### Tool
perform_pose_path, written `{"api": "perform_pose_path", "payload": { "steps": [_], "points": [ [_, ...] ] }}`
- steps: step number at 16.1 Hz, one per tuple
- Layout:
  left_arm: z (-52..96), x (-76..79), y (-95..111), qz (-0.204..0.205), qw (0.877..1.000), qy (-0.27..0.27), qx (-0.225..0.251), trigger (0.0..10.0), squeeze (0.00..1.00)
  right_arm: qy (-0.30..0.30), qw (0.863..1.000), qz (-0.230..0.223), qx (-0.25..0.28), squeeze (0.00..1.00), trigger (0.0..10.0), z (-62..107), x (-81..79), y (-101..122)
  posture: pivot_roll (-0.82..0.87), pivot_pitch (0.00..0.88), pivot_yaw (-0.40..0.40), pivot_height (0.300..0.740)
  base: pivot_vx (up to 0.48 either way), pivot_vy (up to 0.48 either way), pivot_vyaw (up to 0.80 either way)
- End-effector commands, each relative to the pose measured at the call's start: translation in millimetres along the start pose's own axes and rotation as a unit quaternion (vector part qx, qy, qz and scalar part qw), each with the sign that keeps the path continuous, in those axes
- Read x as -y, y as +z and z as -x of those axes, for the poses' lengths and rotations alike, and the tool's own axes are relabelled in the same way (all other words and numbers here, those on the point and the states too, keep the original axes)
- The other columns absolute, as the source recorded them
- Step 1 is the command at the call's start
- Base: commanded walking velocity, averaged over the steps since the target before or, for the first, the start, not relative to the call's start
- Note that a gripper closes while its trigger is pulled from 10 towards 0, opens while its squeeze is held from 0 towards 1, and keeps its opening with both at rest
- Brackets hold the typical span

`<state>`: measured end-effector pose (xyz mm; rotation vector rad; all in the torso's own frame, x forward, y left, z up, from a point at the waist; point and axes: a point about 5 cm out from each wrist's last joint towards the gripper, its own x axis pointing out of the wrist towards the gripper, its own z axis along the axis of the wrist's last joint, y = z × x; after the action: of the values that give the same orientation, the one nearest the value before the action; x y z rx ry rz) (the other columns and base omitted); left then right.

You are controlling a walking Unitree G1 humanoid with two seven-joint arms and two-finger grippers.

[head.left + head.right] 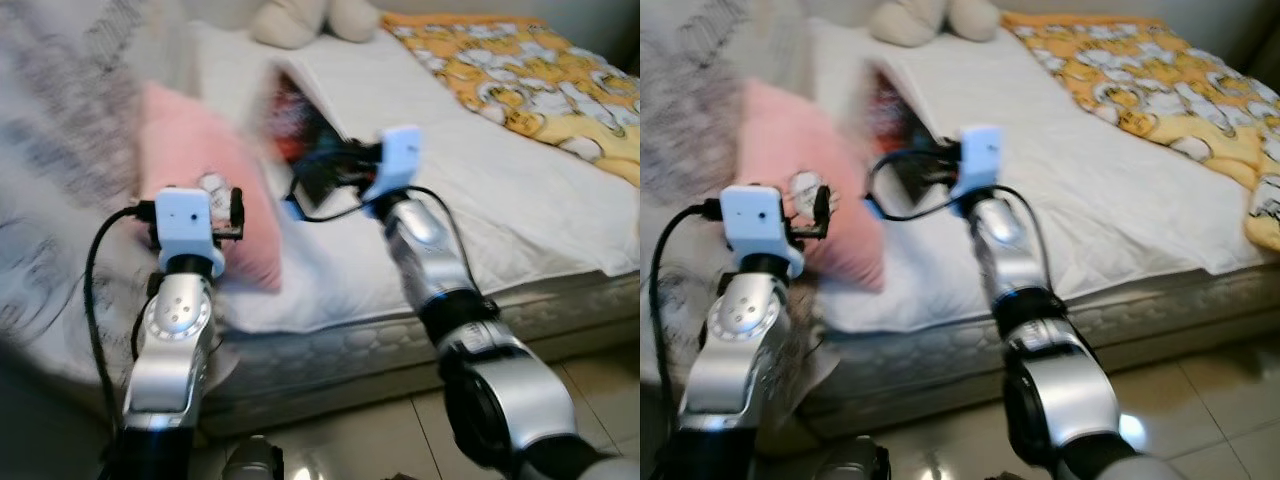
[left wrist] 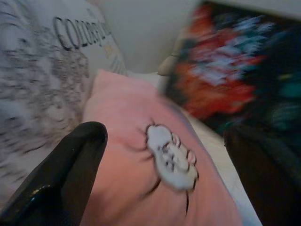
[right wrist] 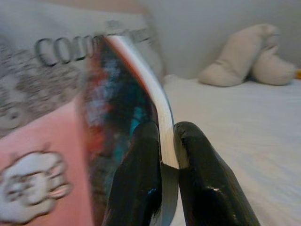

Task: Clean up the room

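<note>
Right gripper [image 3: 162,162] clamps a book [image 3: 123,113] upright over the bed [image 1: 480,190], beside the pink pillow [image 1: 205,180].

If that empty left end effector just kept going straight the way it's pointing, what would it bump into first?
Most likely the pink pillow: the left end effector points right at its cloud patch, though blur leaves depth uncertain.

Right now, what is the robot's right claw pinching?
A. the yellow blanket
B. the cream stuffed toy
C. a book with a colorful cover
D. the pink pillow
C. The right wrist view shows the right claw shut with both black fingers on the edge of the book, held up on edge above the white bed, beside the pink pillow.
</note>
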<state>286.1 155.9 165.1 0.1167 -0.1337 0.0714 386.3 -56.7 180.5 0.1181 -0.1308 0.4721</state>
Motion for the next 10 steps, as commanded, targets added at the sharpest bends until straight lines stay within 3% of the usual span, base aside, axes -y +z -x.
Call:
{"api": "perform_pose_path", "payload": {
  "steps": [1, 6, 8, 10],
  "points": [
    [3.3, 6.6, 8.9, 0.008, 1.0, -0.027, 0.008, 10.0, 0.0, -0.035, 0.999, 0.007, 0.014, 0.0, 0.0, -3.5, 12.1, 10.7, 0.2, 0.0, -0.041, 0.711, 0.0, 0.0, 0.0],
    [30.3, 30.9, 32.8, 0.053, 0.993, -0.106, 0.006, 10.0, 0.0, -0.052, 0.998, 0.005, 0.018, 0.0, 0.0, -22.7, 0.7, 31.8, 0.32, 0.067, -0.084, 0.711, 0.0, 0.0, 0.0],
    [31.9, 31.4, 31.8, 0.057, 0.993, -0.1, 0.002, 10.0, 0.0, -0.08, 0.995, 0.028, 0.045, 0.0, 0.0, -20.4, 6.7, 37.5, 0.32, 0.061, -0.098, 0.711, 0.0, 0.0, 0.0],
    [31.5, 29.7, 30.9, 0.026, 0.995, -0.094, 0.006, 10.0, 0.0, -0.131, 0.982, 0.085, 0.107, 0.0, 0.0, 1.6, 25.1, 37.1, 0.29, 0.031, -0.118, 0.711, 0.0, 0.0, 0.0]
  ]
}}
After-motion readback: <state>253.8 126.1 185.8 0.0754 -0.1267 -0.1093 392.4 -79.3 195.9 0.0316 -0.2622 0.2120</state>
